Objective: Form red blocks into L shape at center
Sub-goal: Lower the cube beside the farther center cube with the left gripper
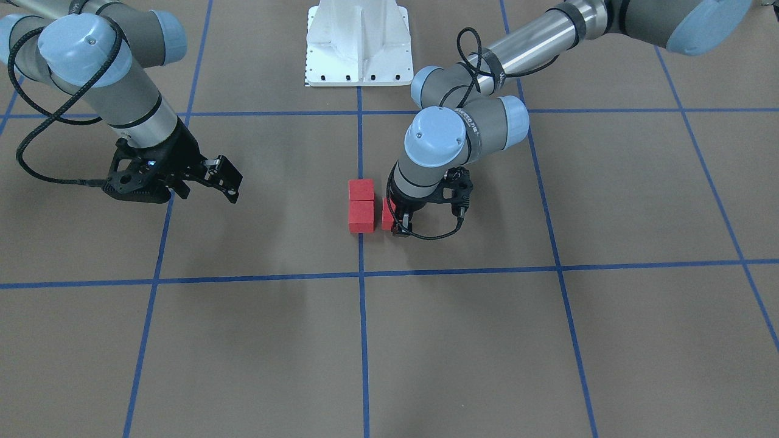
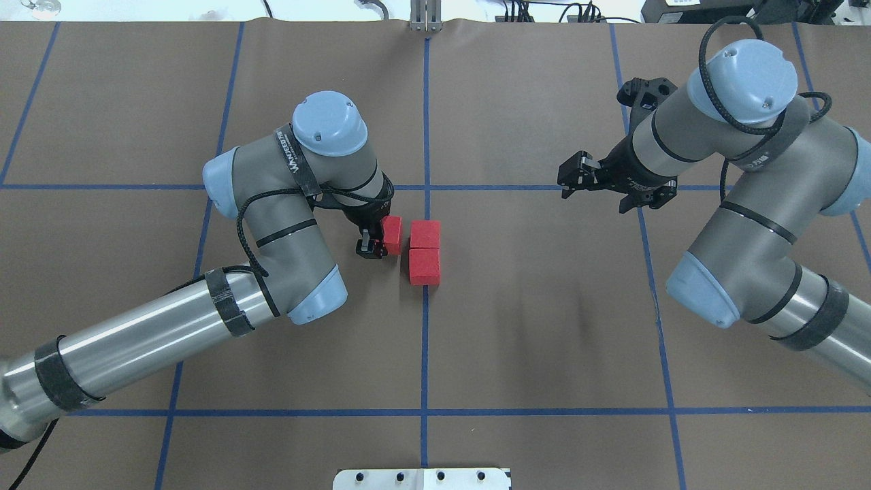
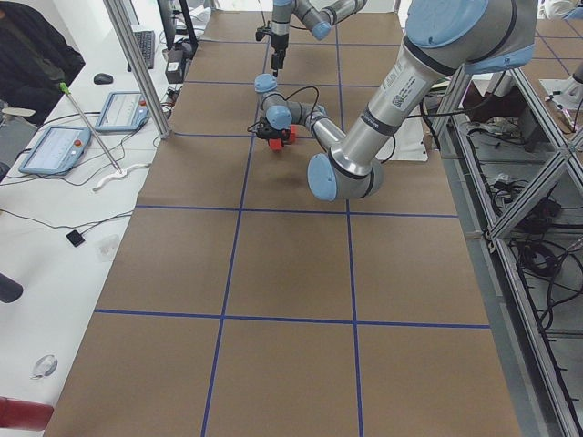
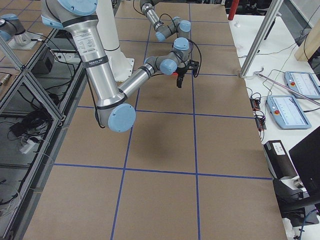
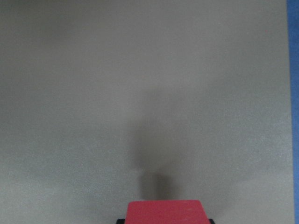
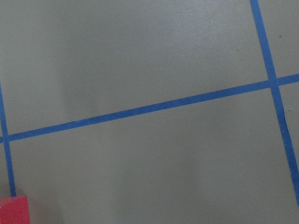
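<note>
Left gripper [image 2: 375, 239]: jaws clamped on one red block [image 2: 392, 234], wrist pointing down. Whether that block touches the bench [image 2: 544, 327] cannot be told. In the left wrist view its top face [image 5: 166, 212] sits at the lower edge, a shadow on the brown surface ahead of it.

Held block: small matte red cube, plain faces, far smaller than the gripper. A narrow gap separates it from the two other red blocks [image 2: 425, 250].

Those two: same red cubes, touching face to face in a short row along the middle line of blue tape [image 2: 424, 340], inside the center [image 2: 452, 299]. The held block lies level with the one farther from the robot, on the left-arm side, so the three sketch an L not quite closed.

Right gripper [image 2: 570, 178]: jaws apart, holding nothing, raised above the bench and tilted toward the middle. It is well apart from the blocks, near a horizontal tape line.
</note>
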Available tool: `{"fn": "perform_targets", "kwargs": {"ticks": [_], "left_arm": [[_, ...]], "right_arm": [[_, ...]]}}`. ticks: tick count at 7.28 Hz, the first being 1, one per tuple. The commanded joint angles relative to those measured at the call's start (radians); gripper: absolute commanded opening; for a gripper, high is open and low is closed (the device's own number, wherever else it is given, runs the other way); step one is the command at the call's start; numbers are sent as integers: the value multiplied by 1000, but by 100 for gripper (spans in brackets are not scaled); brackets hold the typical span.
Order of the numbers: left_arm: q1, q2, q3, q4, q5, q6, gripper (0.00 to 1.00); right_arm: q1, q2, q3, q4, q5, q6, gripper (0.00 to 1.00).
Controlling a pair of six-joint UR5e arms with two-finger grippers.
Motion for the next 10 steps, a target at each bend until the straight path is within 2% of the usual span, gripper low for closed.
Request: {"fn": "perform_targets", "kwargs": {"ticks": [1,10], "left_arm": [[5,-5,4,0,12,-16,0],[11,-26,24,0,34,-59,0]], "right_arm": [[-1,-1,-3,0,0,0,100],[-2,-1,-11,0,0,-3,100]]}}
